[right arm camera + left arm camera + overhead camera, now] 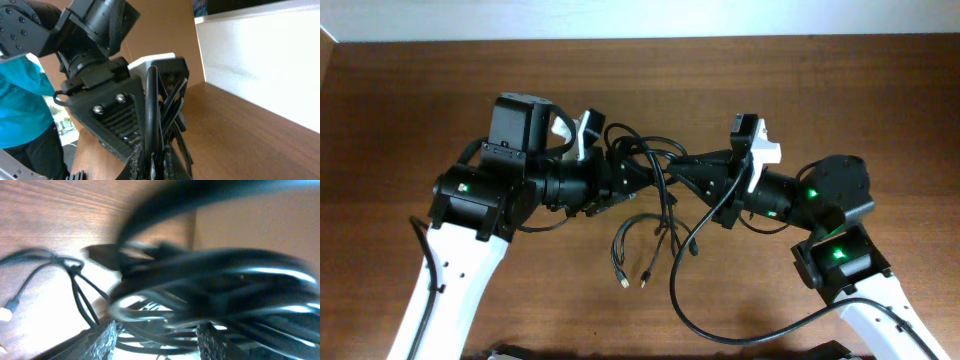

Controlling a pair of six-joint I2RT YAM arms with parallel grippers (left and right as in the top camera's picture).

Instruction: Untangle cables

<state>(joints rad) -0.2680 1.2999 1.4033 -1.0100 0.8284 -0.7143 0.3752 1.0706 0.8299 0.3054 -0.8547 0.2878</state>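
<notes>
Above the table [420, 100], the overhead view shows both arms reaching inward until they meet over the middle. The left gripper [632, 172] and right gripper [682, 166] sit just beside each other, and the knot of black cables [650, 148] loops around and between them. Several strands hang down from the knot to the wood. Two end in small plug ends [623, 283], and the right arm's own long cable sweeps toward the near edge.

Close up at the left wrist, the picture is heavily blurred. The two textured fingers [107, 340] stand apart at the bottom of the frame. A thick sheaf of cable crosses the gap and fills the view ahead. The jaws look released rather than pinching, though the blur makes that hard to be sure of. Thinner strands trail off to the left across the wood toward a pale plug tip.

At the right wrist, the jaws are clenched on the cables, with a few strands rising straight up from between the fingertips. The left gripper's finger, with its two screws, is pressed close alongside.

The step in hand appears to be re-gripping. The right arm anchors the knot while the left seeks a new hold. Next, the left jaws likely need to close on one single strand, not the whole sheaf. The arms should then draw apart slowly so the loops slip free instead of tightening.
</notes>
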